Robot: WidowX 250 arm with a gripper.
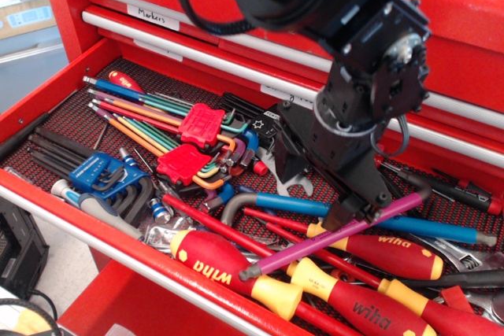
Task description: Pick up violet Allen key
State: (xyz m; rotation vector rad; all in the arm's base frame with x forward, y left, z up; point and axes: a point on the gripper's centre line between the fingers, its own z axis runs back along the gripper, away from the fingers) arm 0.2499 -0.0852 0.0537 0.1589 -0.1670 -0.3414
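Note:
The violet Allen key (299, 249) lies slantwise in the open red drawer, its short bent end at the upper right and its bare tip at the lower left. It rests across the blue-coated hex key (441, 230) and the screwdrivers. My black gripper (309, 206) hangs low over the drawer, open, with one fingertip (335, 216) just above the middle of the violet key and the other near the wrench. It holds nothing. The arm hides part of the black hex set behind it.
Red-and-yellow Wiha screwdrivers (224, 267) crowd the front right. Rainbow hex keys in red holders (201, 125) and a blue holder of dark keys (94, 171) lie to the left. A wrench (295, 186) lies under the gripper. The drawer's front rail (94, 238) and the shut drawers above bound the space.

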